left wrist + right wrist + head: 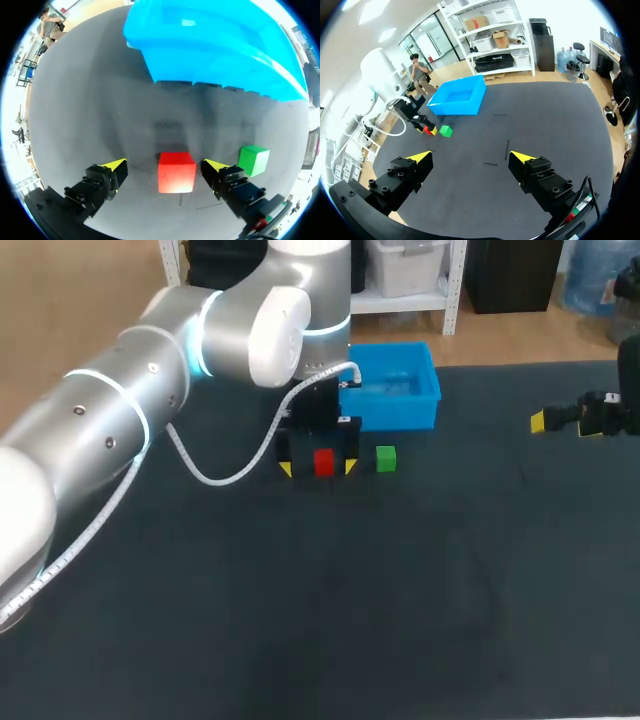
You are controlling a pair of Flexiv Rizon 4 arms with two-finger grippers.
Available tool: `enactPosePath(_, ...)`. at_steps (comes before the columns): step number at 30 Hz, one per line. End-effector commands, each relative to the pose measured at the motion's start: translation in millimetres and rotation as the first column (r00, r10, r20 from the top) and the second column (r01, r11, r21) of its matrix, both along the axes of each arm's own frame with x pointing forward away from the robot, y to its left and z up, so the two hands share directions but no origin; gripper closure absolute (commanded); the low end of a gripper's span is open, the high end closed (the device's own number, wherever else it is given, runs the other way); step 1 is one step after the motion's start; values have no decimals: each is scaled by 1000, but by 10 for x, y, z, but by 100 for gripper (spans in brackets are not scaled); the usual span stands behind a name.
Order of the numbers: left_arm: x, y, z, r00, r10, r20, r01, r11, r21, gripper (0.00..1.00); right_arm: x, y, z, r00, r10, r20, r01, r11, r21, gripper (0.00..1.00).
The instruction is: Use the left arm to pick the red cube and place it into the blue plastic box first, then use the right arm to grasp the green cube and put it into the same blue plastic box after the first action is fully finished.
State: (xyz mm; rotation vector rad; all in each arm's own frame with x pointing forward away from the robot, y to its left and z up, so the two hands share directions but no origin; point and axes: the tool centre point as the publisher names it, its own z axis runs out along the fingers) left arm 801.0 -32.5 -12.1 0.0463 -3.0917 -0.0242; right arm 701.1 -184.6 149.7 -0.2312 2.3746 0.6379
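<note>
Plainly the pick is in hand: the left gripper (166, 166) straddles the red cube (176, 172), fingers wide, touching nothing, near the blue plastic box (215, 45); next, I judge, close squarely and lift; the right gripper (470, 157) hangs open, well apart.

One red cube (324, 461); one green cube (386, 458); one blue box (400, 413).

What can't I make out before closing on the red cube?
- Head view: the body of the left gripper covers the near-left corner of the blue plastic box.
- Left wrist view: the box's inside is partly cut off by the picture's top edge.
- Right wrist view: the small red cube is tiny, half behind that gripper's finger.
</note>
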Motion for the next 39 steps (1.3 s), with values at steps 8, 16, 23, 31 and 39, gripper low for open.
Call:
enactPosePath(8, 55, -9, -5, 1000, 13, -8, -13, 1000, 5, 79, -5, -4, 2, 1000, 0, 0, 0, 1000, 0, 0)
enactPosePath(16, 12, -19, 10, 1000, 15, -9, -15, 1000, -5, 100, -5, -4, 2, 1000, 0, 0, 0, 1000, 0, 0)
enactPosePath(23, -33, -5, 61, 1000, 7, -1, -7, 1000, -2, 100, -5, -4, 2, 1000, 0, 0, 0, 1000, 0, 0)
enactPosePath(31, -87, 20, 138, 1000, -23, 13, 23, 1000, 14, 100, -5, -4, 2, 1000, 0, 0, 0, 1000, 0, 0)
enactPosePath(39, -107, 47, 276, 997, -54, 54, 53, 998, 24, 100, -5, -4, 2, 1000, 0, 0, 0, 1000, 0, 0)
